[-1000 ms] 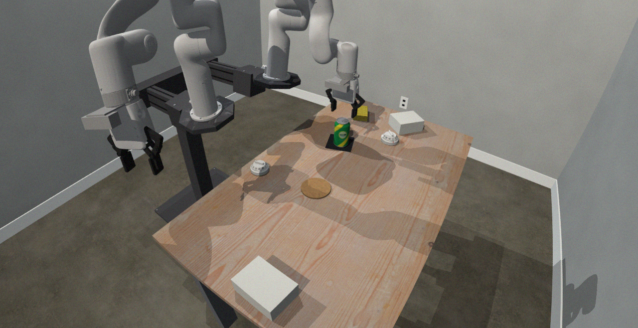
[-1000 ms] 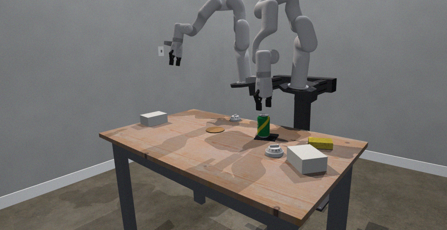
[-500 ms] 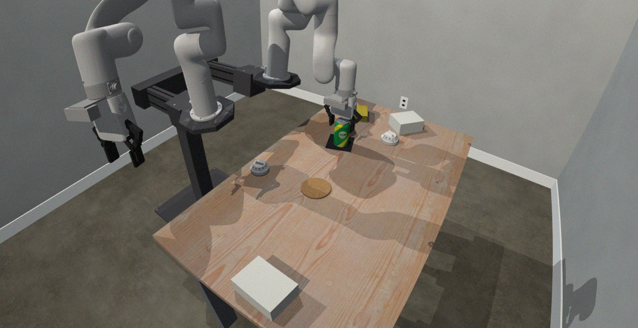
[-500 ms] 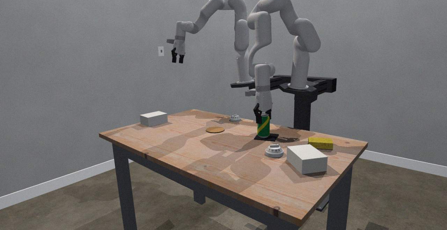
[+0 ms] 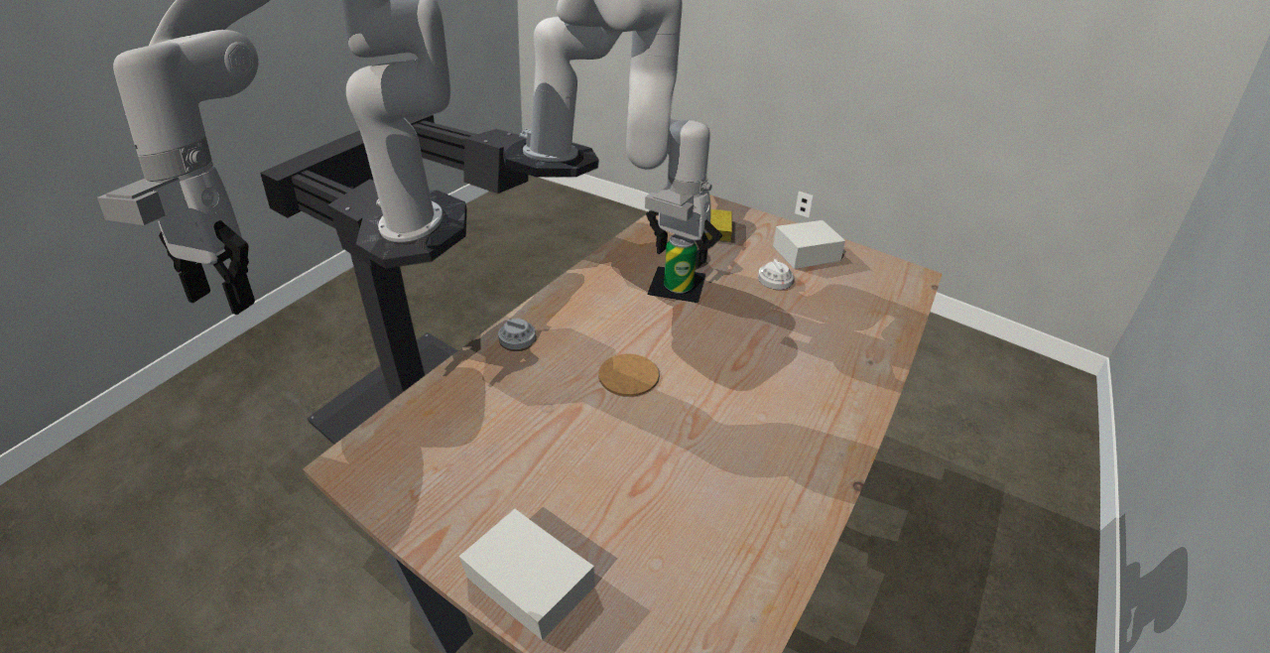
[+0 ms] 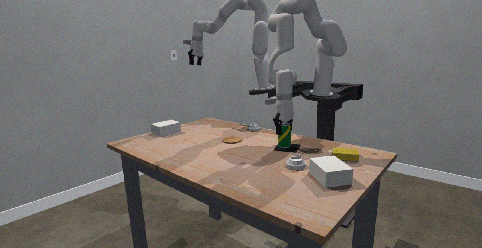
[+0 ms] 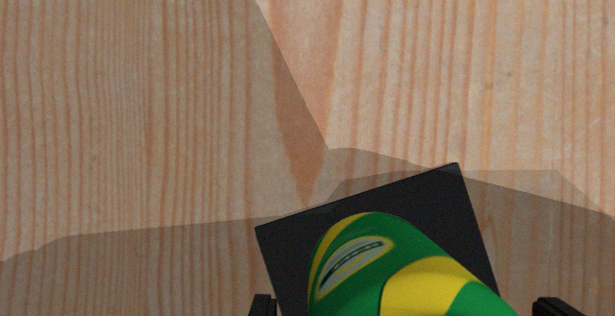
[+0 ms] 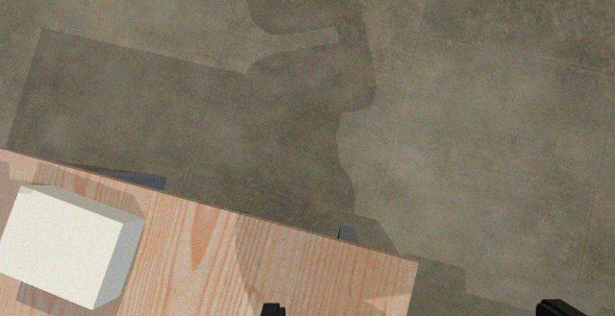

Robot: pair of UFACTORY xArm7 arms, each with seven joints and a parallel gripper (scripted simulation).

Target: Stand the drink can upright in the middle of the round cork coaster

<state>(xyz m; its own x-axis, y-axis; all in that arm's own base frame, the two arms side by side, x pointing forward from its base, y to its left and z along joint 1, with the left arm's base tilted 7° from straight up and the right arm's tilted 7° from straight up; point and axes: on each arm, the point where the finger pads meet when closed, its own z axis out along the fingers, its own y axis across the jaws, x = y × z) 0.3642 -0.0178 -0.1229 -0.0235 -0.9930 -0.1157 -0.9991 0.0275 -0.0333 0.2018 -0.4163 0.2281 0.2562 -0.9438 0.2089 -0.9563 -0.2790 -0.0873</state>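
On the table, the can stands upright on the black coaster, between my left gripper's wide-open, empty fingers, so gripping, lifting and centring it on the cork coaster all remain, my right gripper fully open, holding nothing.

Open wood between black square coaster and cork coaster; grey dial off to one side, low.
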